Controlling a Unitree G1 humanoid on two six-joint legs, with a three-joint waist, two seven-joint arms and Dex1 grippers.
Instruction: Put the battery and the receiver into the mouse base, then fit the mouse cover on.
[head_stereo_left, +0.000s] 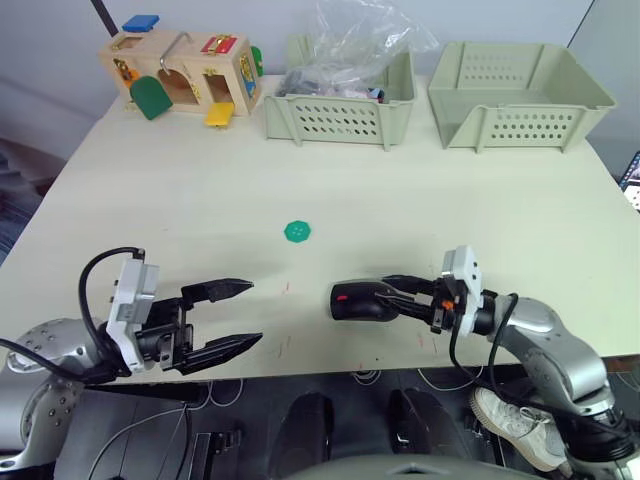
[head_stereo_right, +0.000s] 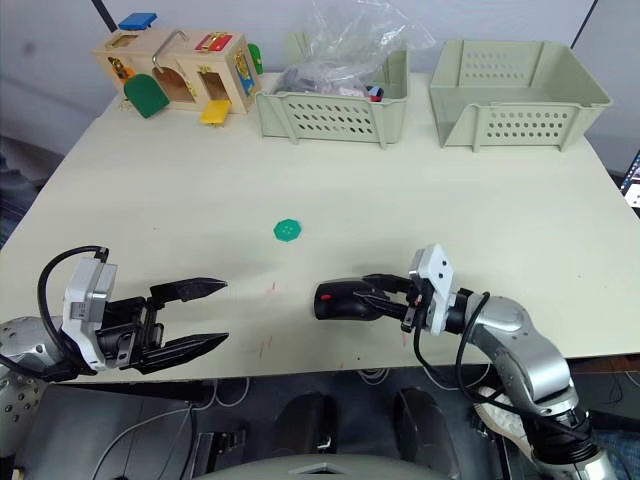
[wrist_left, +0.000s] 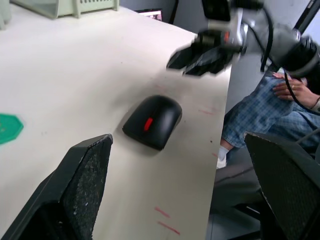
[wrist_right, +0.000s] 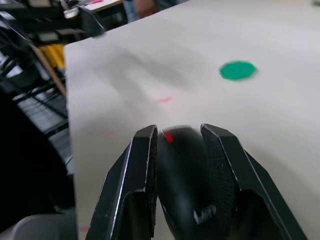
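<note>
Cream table (head_stereo_left: 300, 170), front edge: mouse base (head_stereo_left: 358, 301) lying near rim, just ahead of right gripper (head_stereo_left: 392, 299), jaws narrowly parted; left gripper (head_stereo_left: 253, 313) spread wide, empty. Risk: careless push sliding base off rim

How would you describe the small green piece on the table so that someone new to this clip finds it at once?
Start at the cream table and look to its bare middle, well in front of the two pale green baskets along the far edge. The green disc lies flat there on its own, beyond the black mouse. It is the one small, flat, bright green thing on the open tabletop.
</note>
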